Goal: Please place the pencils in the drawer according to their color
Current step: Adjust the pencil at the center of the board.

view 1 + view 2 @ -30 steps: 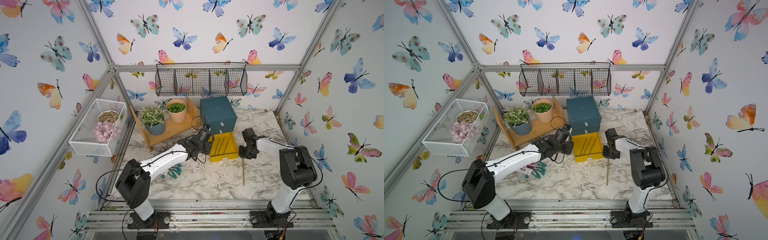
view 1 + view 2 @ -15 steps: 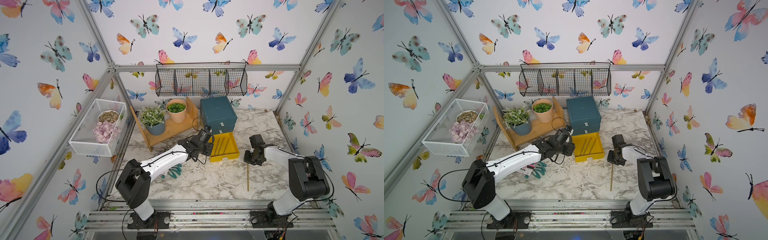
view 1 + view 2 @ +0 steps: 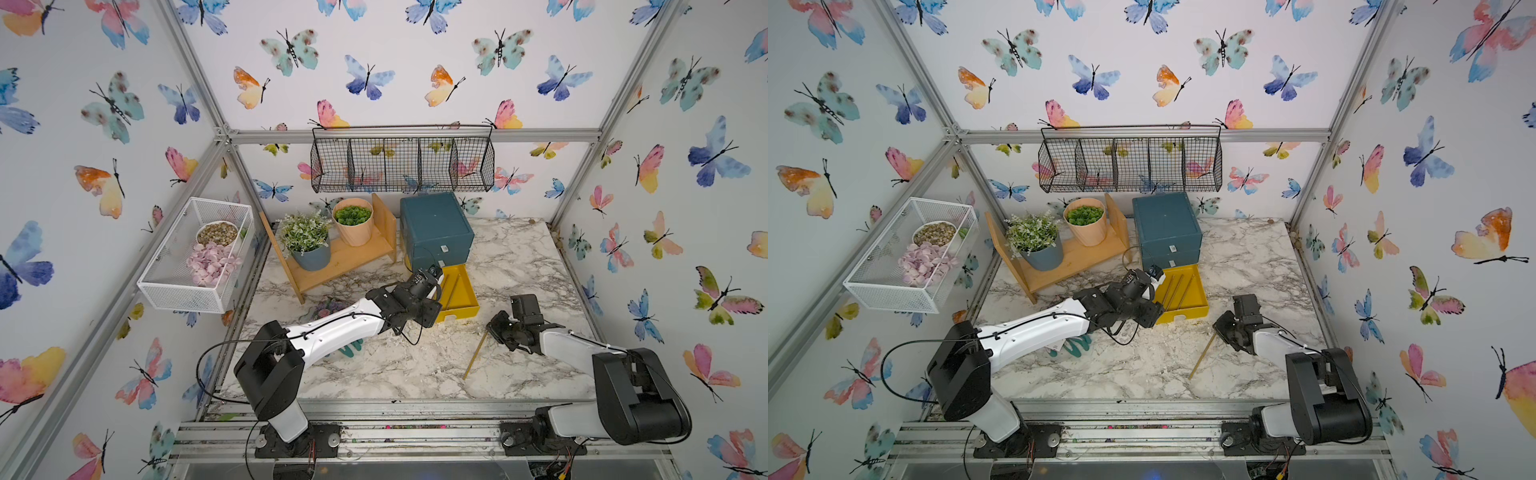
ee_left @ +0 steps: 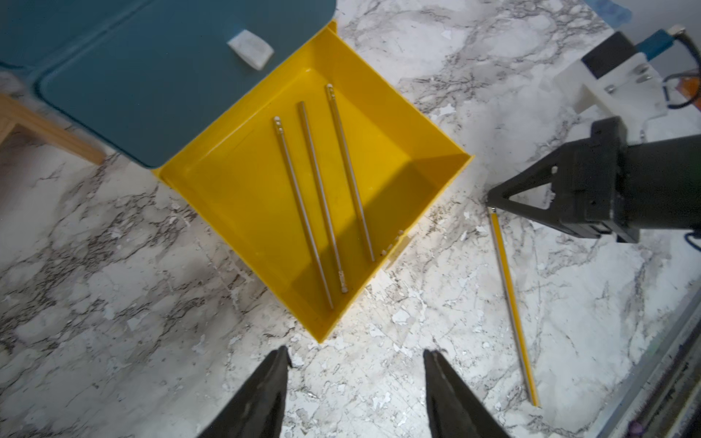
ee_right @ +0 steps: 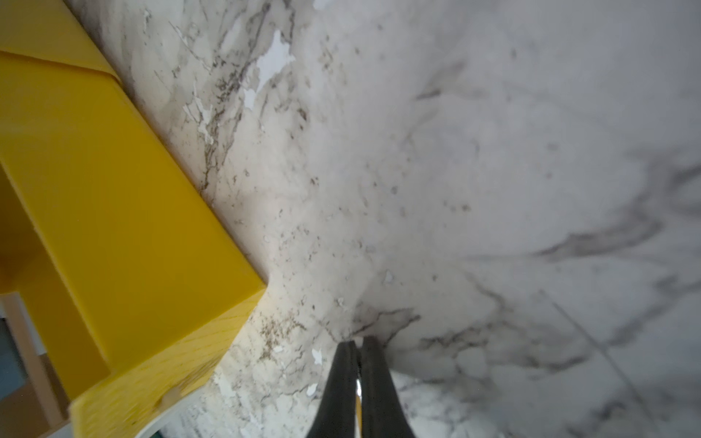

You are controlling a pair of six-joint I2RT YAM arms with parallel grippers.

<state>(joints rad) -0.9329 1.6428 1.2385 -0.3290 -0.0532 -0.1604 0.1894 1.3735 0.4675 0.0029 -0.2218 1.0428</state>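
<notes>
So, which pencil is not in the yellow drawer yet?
The pencil on the marble, its end held by the right gripper; the other three lie in the drawer.

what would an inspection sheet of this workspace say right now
surface: marble table, flaked in patches
job's things: chest with yellow drawer pulled out, three pencils inside; loose pencil on the table beside it
clutter: teal item partly under the left arm, cannot tell what
pincers: left pincer open, empty, above the table by the drawer; right pincer shut on the loose pencil's end
cables: black loop at the left arm, away from the drawer
surroundings: wire basket, mesh basket, shelf with two plants; butterfly walls
</notes>
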